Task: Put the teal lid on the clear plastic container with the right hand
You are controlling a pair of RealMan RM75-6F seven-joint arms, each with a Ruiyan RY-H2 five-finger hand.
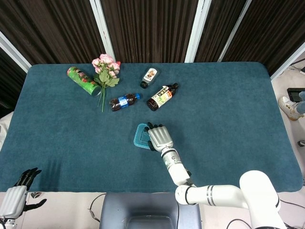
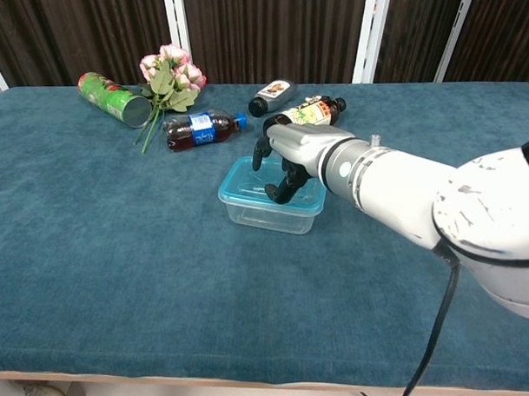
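Note:
The clear plastic container [image 2: 266, 211] stands mid-table with the teal lid [image 2: 252, 182] lying on top of it. My right hand [image 2: 288, 151] hovers over the lid's far right part, its fingers bent down and dark fingertips [image 2: 277, 191] touching the lid's top. In the head view the right hand [image 1: 160, 137] covers the lid's right half, and only the lid's left part [image 1: 140, 135] shows. My left hand [image 1: 16, 196] hangs off the table's near left corner, fingers apart, holding nothing.
Behind the container lie a cola bottle [image 2: 197, 128], a dark sauce bottle [image 2: 315, 109] and a small dark bottle [image 2: 273, 96]. At the far left are pink flowers [image 2: 169, 73] and a green can [image 2: 113, 98]. Open blue cloth spreads toward the near edge [image 2: 241, 371].

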